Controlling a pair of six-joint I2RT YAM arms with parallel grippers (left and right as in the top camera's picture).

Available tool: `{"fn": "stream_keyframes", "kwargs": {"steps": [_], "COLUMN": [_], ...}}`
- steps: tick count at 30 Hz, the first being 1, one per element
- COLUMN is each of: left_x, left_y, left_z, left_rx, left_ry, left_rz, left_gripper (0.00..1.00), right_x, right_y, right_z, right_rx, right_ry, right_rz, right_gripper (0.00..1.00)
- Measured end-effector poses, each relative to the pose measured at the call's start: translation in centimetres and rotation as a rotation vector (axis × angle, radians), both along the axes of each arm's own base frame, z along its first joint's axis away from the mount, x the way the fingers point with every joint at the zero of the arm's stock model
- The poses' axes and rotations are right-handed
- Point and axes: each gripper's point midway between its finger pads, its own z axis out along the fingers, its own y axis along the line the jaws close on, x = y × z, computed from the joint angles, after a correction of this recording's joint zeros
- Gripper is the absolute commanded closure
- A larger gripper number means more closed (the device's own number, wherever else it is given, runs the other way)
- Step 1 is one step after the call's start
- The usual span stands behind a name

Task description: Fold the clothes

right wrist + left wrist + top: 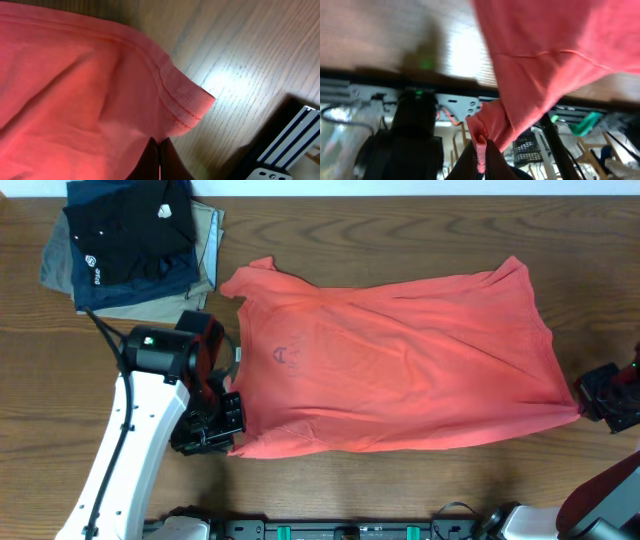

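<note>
Overhead looks straight down on the whole table (400,490) and shirt (400,370). Each wrist camera rides close, facing one shirt corner and the wood beneath; overhead takes in both corners.

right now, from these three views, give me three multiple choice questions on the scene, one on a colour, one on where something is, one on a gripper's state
1. What colour is the spread T-shirt?
A. navy
B. khaki
C. coral-red

2. Where is the stack of folded garments?
A. upper left corner of the overhead view
B. on top of the T-shirt
C. under the T-shirt

3. How is the left gripper?
A. open, holding nothing
B. shut on the T-shirt's edge
C. shut on a black garment

Answers:
1. C, the spread cloth is coral-red in every view.
2. A, it sits in that corner beside a sleeve.
3. B, the left wrist view shows red cloth pinched between closed fingers.
</note>
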Motion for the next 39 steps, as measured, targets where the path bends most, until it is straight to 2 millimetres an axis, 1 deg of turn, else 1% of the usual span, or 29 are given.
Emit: {"fn": "stream_keyframes", "kwargs": {"steps": [2, 4, 8, 12, 15, 16, 18, 21, 22, 24, 26, 27, 30, 31, 33, 34, 35, 36, 37, 39], "left_x": [1.1, 2.6, 4.1, 5.7, 7.3, 7.7, 8.3, 9.7, 10.2, 11.1, 11.8, 12.2, 13.0, 13.3, 13.6, 13.8, 13.9, 13.8, 13.8, 13.6], "left_y": [-0.7, -1.4, -2.0, -2.3, -1.7, -1.3, -0.4, 1.0, 1.5, 2.4, 3.1, 3.3, 3.3, 3.3, 3.3, 3.3, 3.3, 3.3, 3.3, 3.4], "left_z": [0.4, 0.5, 0.4, -0.2, -1.2, -1.6, -2.3, -3.3, -3.6, -4.2, -4.8, -5.1, -5.7, -6.0, -6.4, -6.7, -6.9, -7.1, -7.4, -7.7], "left_rx": [-0.044, -0.081, -0.111, -0.117, -0.064, -0.037, 0.01, 0.053, 0.062, 0.075, 0.089, 0.094, 0.095, 0.094, 0.096, 0.098, 0.1, 0.101, 0.103, 0.106], "left_ry": [-0.055, -0.122, -0.178, -0.209, -0.225, -0.222, -0.213, -0.213, -0.218, -0.224, -0.224, -0.226, -0.234, -0.235, -0.233, -0.229, -0.223, -0.214, -0.203, -0.186], "left_rz": [-0.02, -0.034, -0.043, -0.042, -0.021, -0.009, 0.017, 0.071, 0.088, 0.117, 0.137, 0.143, 0.147, 0.147, 0.148, 0.148, 0.15, 0.15, 0.15, 0.155], "left_gripper": [0.94, 0.94, 0.94, 0.94, 0.94, 0.94, 0.94, 0.94, 0.94, 0.94, 0.94, 0.94, 0.93, 0.87, 0.54, 0.34, 0.23, 0.17, 0.14, 0.11], "right_x": [0.4, 0.9, 2.4, 4.0, 5.2, 5.6, 6.0, 7.0, 7.3, 7.6, 7.7, 7.7, 7.7, 7.6, 7.4, 7.2, 7.1, 7.0, 6.9, 6.8], "right_y": [0.4, 0.6, 1.1, 1.4, 1.4, 1.3, 0.8, 0.0, -0.2, -0.2, -0.1, 0.0, 0.1, 0.2, 0.5, 0.7, 0.8, 1.0, 1.2, 1.6], "right_z": [0.0, 0.0, 0.0, 0.1, 0.3, 0.4, 0.5, 0.8, 0.9, 1.0, 1.0, 1.0, 0.9, 0.9, 0.7, 0.3, 0.1, -0.4, -0.9, -1.7], "right_rx": [-0.001, -0.005, -0.013, -0.032, -0.055, -0.063, -0.084, -0.118, -0.124, -0.124, -0.117, -0.114, -0.107, -0.104, -0.094, -0.085, -0.076, -0.062, -0.05, -0.025], "right_ry": [-0.004, -0.016, -0.056, -0.104, -0.142, -0.154, -0.168, -0.215, -0.226, -0.242, -0.246, -0.247, -0.248, -0.242, -0.225, -0.21, -0.197, -0.179, -0.165, -0.138], "right_rz": [0.018, 0.036, 0.068, 0.105, 0.122, 0.124, 0.11, 0.089, 0.088, 0.088, 0.087, 0.09, 0.097, 0.102, 0.113, 0.118, 0.125, 0.132, 0.138, 0.159], "right_gripper": [0.99, 0.98, 0.96, 0.96, 0.96, 0.99, 0.99, 0.99, 0.97, 0.86, 0.8, 0.78, 0.66, 0.62, 0.59, 0.58, 0.56, 0.55, 0.53, 0.5]}}
